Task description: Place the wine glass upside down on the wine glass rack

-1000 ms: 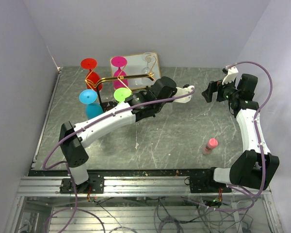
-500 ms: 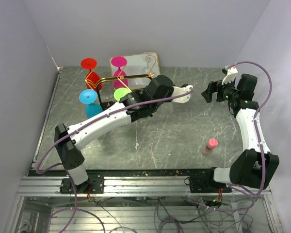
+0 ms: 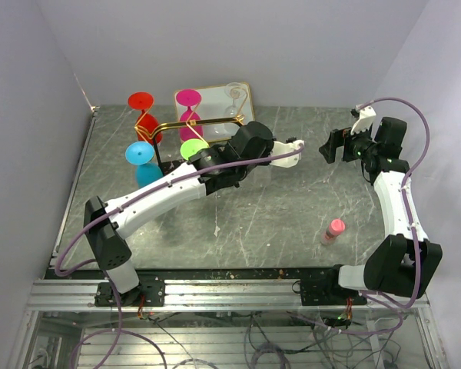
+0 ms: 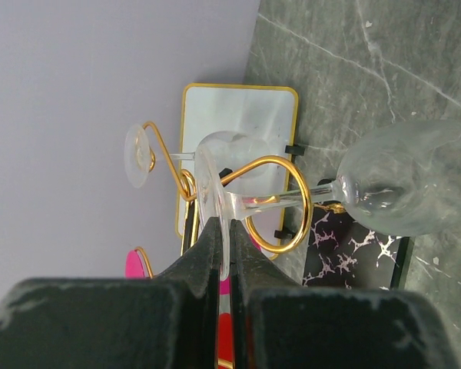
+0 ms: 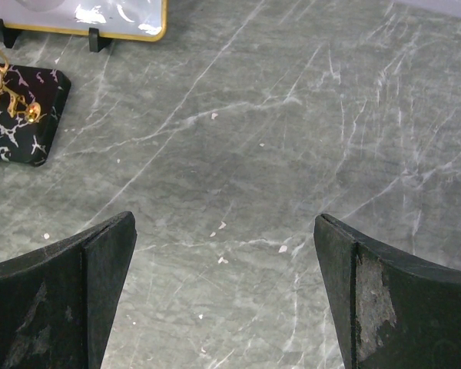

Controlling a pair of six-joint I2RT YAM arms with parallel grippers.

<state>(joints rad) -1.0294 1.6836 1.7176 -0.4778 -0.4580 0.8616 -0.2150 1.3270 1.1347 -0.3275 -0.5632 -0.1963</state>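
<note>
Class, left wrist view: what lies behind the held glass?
Behind the wine glass: the wine glass rack, gold scroll and marbled base, and a white tray. The left pincer covers the rest.

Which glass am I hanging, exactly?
Find the gold wire rack, far left of the table. Beside its scroll end, the left gripper pinches a clear wine glass by its foot. Racked glasses are coloured, except for one clear one in front of the white tray.

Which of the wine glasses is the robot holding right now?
The clear glass, pinched by its foot in the left gripper. The red, pink, blue and green glasses hang on the gold rack, and so does the other clear glass.
</note>
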